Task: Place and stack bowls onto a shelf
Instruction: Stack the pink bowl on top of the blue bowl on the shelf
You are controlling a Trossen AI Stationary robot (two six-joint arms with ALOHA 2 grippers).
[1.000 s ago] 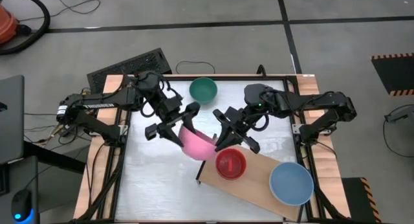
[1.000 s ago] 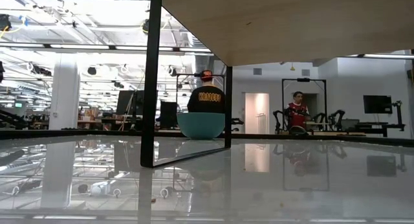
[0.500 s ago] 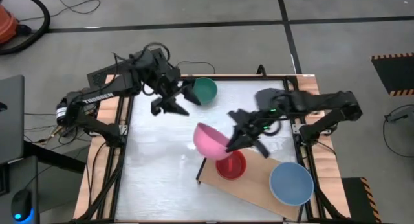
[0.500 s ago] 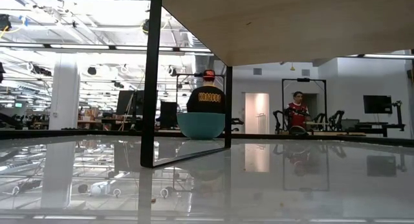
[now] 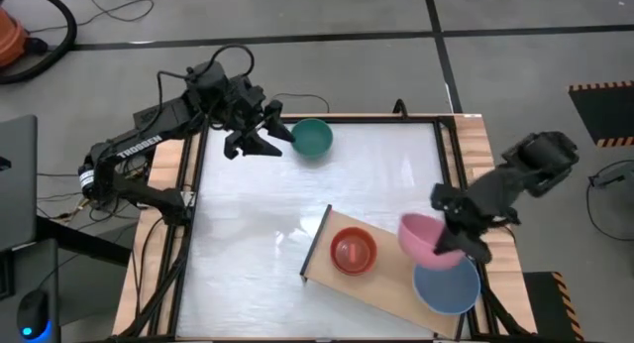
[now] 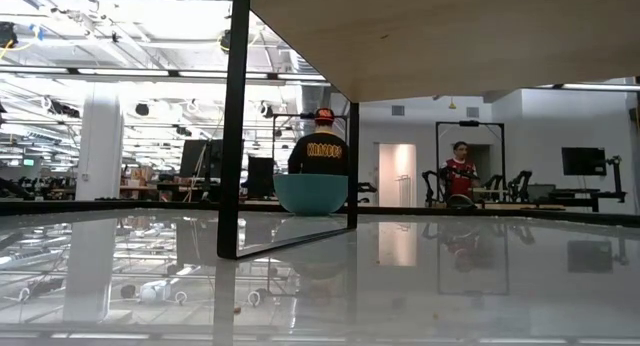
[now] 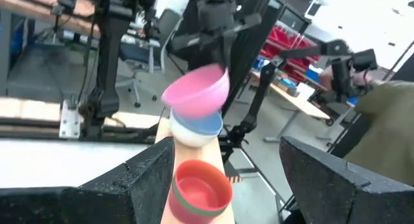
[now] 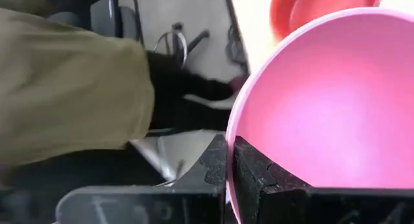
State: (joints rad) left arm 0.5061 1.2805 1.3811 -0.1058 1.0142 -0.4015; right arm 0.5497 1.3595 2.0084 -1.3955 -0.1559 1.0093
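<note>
A pink bowl [image 5: 424, 239] hangs over the right end of the light-wood shelf [image 5: 391, 284], with my right gripper [image 5: 451, 232] shut on it. Just below it a blue-grey bowl [image 5: 446, 284] stands on the shelf. A red bowl [image 5: 353, 252] stands near the shelf's left end. A teal bowl [image 5: 312, 138] rests on the table by the far edge and also shows in the low view [image 6: 311, 194]. My left gripper [image 5: 265, 142] is open just left of the teal bowl. Its wrist view looks across at the pink bowl [image 7: 197, 91]. My right gripper holds the pink bowl by its rim [image 8: 231, 143], with one finger [image 8: 255, 179] inside the wall and the other outside. The fingers come from the table's right, slanting down. The bowl is lifted above the blue-grey bowl and tilted, its opening turned up and toward the far side.
The shelf is raised on a dark leg [image 6: 235, 116] and its underside [image 6: 440, 36] fills the top of the low view. The wood frame [image 5: 176, 214] runs round the white tabletop. People show in the room beyond [image 6: 322, 146].
My right gripper has carried the pink bowl from over the shelf's left end toward the table's right edge, rolling as it went, until the bowl is above the blue-grey bowl. My left gripper has drawn away from the pink bowl toward the far edge, beside the teal bowl.
</note>
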